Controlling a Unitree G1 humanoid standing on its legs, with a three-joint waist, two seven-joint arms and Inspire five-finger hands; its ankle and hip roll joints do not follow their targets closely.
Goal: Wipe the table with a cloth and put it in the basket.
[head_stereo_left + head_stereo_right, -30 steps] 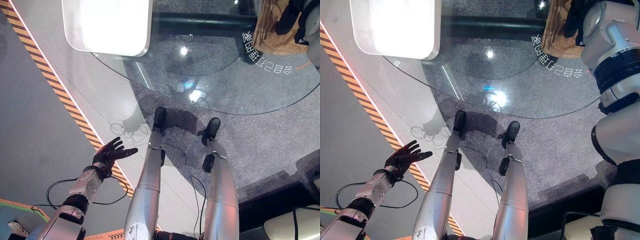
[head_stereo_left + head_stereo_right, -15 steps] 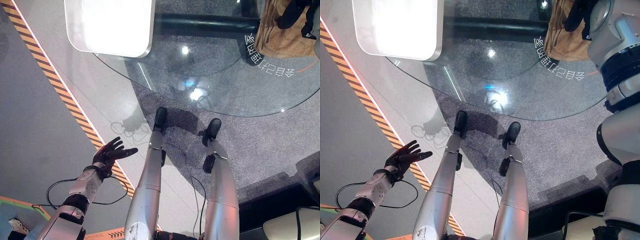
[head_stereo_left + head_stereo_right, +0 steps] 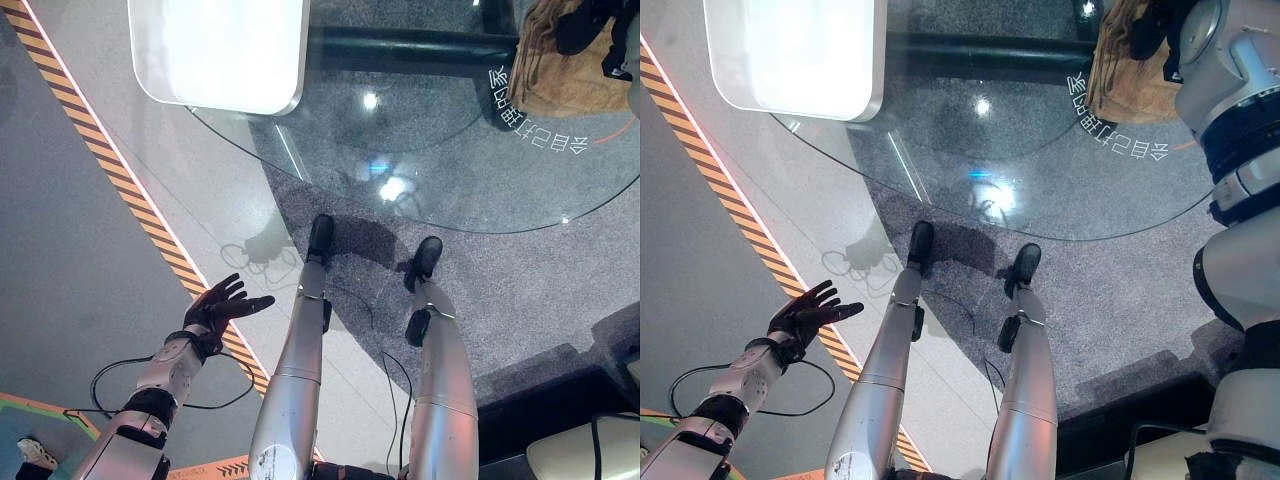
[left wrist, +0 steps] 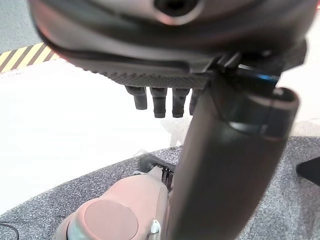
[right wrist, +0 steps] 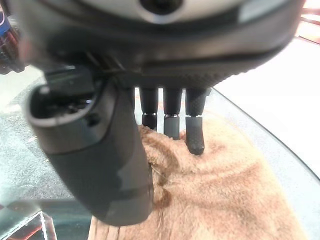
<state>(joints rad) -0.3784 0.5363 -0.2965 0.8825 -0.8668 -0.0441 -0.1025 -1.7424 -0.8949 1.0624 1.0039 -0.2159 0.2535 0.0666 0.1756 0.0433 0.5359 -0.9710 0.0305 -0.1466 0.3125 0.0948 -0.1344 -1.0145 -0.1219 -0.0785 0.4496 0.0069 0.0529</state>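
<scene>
Up at the far right of the glass table [image 3: 420, 150] lies the brown cloth [image 5: 225, 195], with the right hand [image 5: 165, 117] resting straight fingers on it. Low down by the striped floor tape [image 3: 120, 190], the left hand [image 3: 225, 305] hangs open, holding nothing

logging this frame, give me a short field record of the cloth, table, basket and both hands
cloth: brown cloth lying on the glass table, at its far right
right robot hand: fingers straight, tips resting on the cloth
left robot hand: open, held low over the floor, away from the table
basket: cannot tell where it is
</scene>
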